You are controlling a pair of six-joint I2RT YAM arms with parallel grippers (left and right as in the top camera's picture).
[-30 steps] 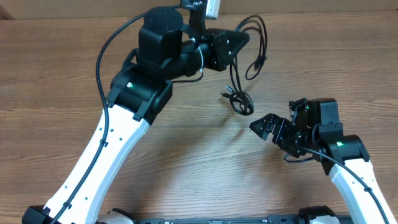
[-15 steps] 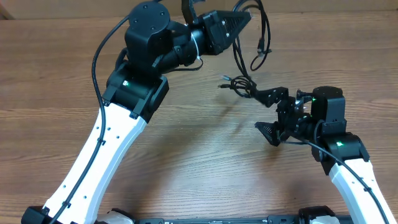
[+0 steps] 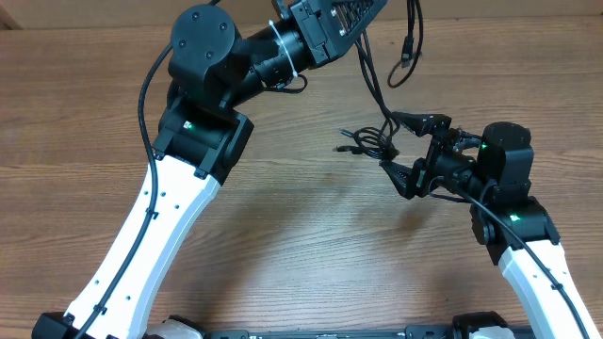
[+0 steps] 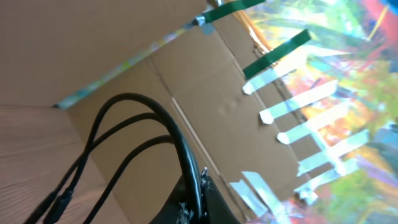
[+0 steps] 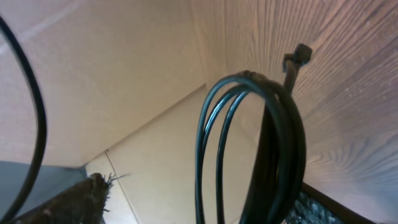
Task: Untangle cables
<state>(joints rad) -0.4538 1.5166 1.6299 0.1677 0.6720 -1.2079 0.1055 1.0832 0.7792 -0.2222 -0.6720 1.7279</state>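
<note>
The cables are thin black cords. In the overhead view my left gripper point(image 3: 366, 13) is shut on them at the far edge of the table. From it the cords hang down to a knotted bundle point(image 3: 366, 143) in the air above the wood, and one loose plug end point(image 3: 406, 49) dangles. In the left wrist view the cord loops point(image 4: 134, 121) run into the closed jaws point(image 4: 198, 198). My right gripper point(image 3: 397, 147) is open, with its fingers on either side of the bundle's right end. In the right wrist view the looped bundle point(image 5: 273, 130) stands between the spread fingers point(image 5: 199, 211), close to the right one.
The wooden table point(image 3: 283, 235) spreads in front of both arms. A cardboard wall with strips of tape point(image 4: 292, 112) stands behind the far edge. The left arm's thick black cable point(image 3: 151, 80) arcs beside its elbow.
My left gripper has lifted with the cords, stretching them upward. My right gripper has moved up to the knotted bundle and now straddles it.
</note>
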